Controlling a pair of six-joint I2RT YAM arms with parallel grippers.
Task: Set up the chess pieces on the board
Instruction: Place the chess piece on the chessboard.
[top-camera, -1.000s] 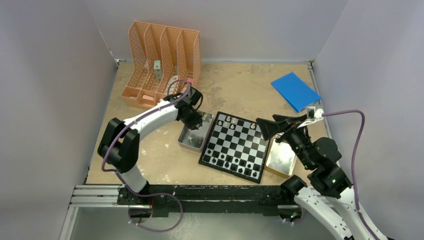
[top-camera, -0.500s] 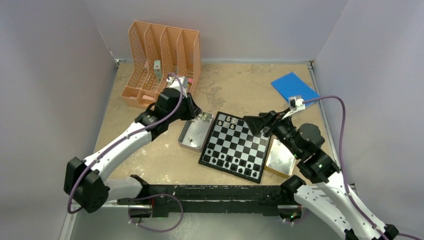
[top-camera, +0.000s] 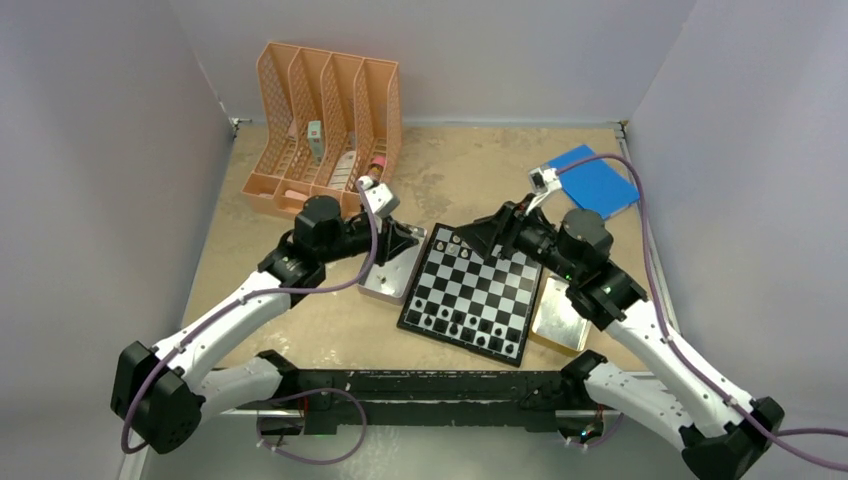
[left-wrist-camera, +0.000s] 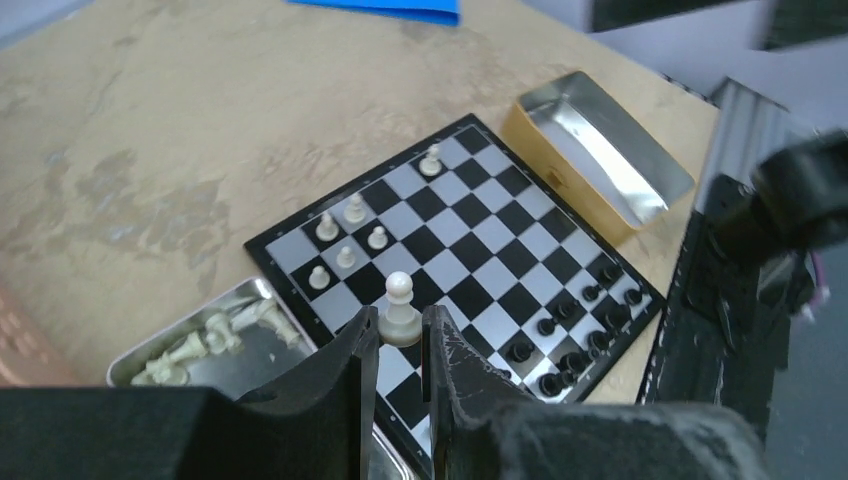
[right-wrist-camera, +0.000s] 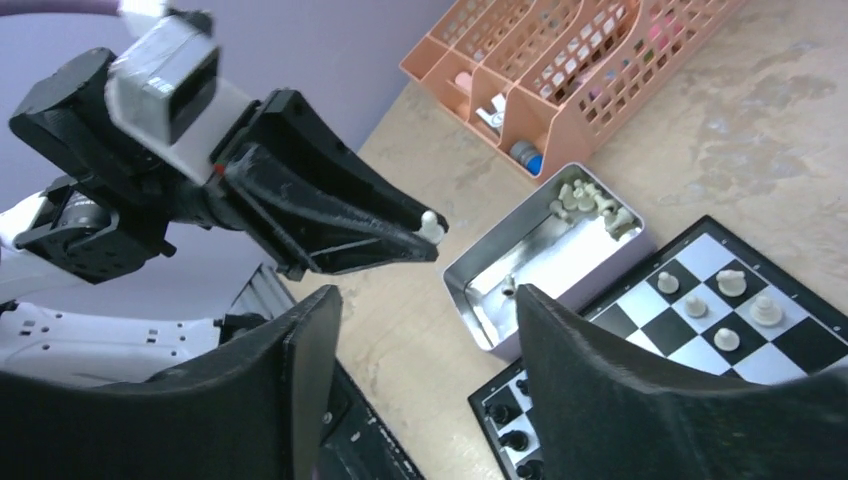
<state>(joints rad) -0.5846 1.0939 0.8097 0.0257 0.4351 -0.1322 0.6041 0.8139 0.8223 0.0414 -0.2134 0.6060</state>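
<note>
Squares of black and white cover the small flat board (top-camera: 470, 295), which has a thin black rim. It lies on the sandy brown table (top-camera: 460, 170) between a silver tin (top-camera: 385, 283) and a gold tin (top-camera: 560, 320). The left gripper (top-camera: 408, 238) hangs by the board's far left corner. The right gripper (top-camera: 470, 238) hangs near the board's far edge. An orange plastic rack (top-camera: 325, 120) full of little holes stands at the back, and a blue sheet (top-camera: 597, 180) lies at the back right.

From the left wrist, the black fingers are pinched on a smooth white pawn (left-wrist-camera: 399, 305) with a round head, held up above the board. A few white pieces (left-wrist-camera: 345, 235) stand at one end and black pieces (left-wrist-camera: 570, 340) at the other. More white pieces lie in the silver tin.

From the right wrist, the right gripper's wide black fingers stand apart with nothing between them
</note>
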